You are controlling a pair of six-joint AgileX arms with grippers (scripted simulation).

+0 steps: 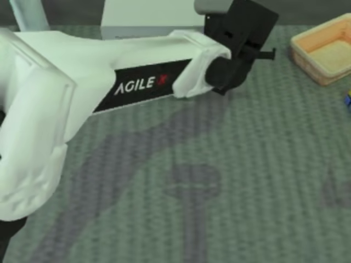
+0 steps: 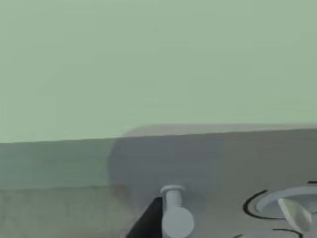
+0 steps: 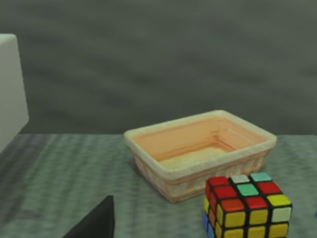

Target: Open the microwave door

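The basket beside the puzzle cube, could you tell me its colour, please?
The tan woven rectangular basket has an orange-tinted inside; right wrist view shows it best.

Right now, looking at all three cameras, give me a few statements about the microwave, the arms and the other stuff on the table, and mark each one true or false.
1. The left arm reaches across the table toward the microwave at the far edge. True.
2. The basket sits at the table's left. False: it is at the far right.
3. A cube with coloured squares stands beside the basket. True, in the right wrist view.
4. The basket holds the cube. False: the cube stands outside it, on the table.
5. The left wrist view shows a knob close up. True.
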